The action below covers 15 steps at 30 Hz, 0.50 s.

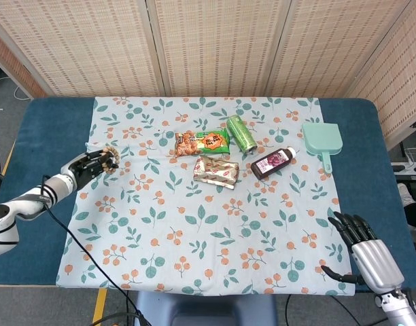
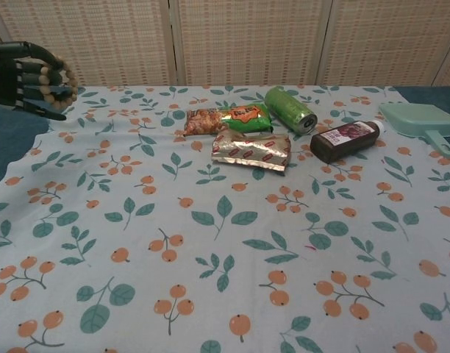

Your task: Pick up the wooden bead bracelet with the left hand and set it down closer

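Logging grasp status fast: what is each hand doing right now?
Left hand: holding the wooden bead bracelet, lifted above the table.
Right hand: open, fingers apart, holding nothing.
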Motion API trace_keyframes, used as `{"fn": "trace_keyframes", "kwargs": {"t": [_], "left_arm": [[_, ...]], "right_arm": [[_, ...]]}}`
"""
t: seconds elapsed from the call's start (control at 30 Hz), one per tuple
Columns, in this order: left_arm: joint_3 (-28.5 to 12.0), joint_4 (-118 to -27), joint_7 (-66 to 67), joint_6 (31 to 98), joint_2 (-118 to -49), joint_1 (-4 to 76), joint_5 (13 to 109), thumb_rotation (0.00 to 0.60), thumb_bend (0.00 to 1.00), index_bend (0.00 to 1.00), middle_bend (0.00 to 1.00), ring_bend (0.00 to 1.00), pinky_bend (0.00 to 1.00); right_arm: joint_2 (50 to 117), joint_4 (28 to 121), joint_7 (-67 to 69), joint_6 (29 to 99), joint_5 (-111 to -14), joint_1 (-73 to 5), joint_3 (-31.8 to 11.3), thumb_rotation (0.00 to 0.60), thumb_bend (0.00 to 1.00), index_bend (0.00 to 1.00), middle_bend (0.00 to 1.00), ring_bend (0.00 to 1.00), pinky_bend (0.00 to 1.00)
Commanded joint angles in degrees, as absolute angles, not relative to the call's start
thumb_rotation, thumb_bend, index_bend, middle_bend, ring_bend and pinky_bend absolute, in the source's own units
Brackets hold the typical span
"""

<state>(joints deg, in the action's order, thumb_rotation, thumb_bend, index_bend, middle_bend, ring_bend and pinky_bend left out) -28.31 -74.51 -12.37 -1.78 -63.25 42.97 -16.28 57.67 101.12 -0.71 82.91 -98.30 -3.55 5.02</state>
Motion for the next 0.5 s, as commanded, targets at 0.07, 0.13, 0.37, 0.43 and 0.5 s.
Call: {"fn": "trace_keyframes", "kwargs": {"t": [0.07,0.13,0.37,0.43,0.5], "left_arm": [[-33.14,-74.00,-16.96,0.26,-66.38,37.44,-8.37,0.600,0.96,0.57,0.64,0.38,0.02],[-35.13,-72.89,-17.95,-0.27,-67.69,35.69,-5.13,0.600,0.93,0.57,0.64,0.38,0.02],[-40.84,-75.29,-15.42,3.61,-71.62,29.96,10.01,0.600,0.63,0.50,0.59,0.34,0.01],[-41.75,-76.50,-14.58,5.00,-72.73,28.44,14.15,0.600,0.57,0.47,0.55,0.31,0.01],[-42.67,-77.40,-14.70,6.45,-74.18,27.03,17.82,0.598,0.53,0.45,0.52,0.29,0.00]], "right_arm": [[57.60,101.03,-0.47,82.84,-98.21,-3.59,5.00,0.320,0.15,0.00,0.00,0.00,0.00],[57.63,100.99,-0.40,82.71,-98.08,-3.66,4.94,0.320,0.15,0.00,0.00,0.00,0.00],[57.92,100.92,-0.86,82.00,-97.55,-3.90,4.82,0.320,0.15,0.00,0.00,0.00,0.00],[58.01,100.95,-1.05,81.77,-97.48,-3.97,4.85,0.320,0.15,0.00,0.00,0.00,0.00],[58.11,101.00,-1.23,81.64,-97.46,-4.02,4.86,0.320,0.15,0.00,0.00,0.00,0.00]]}}
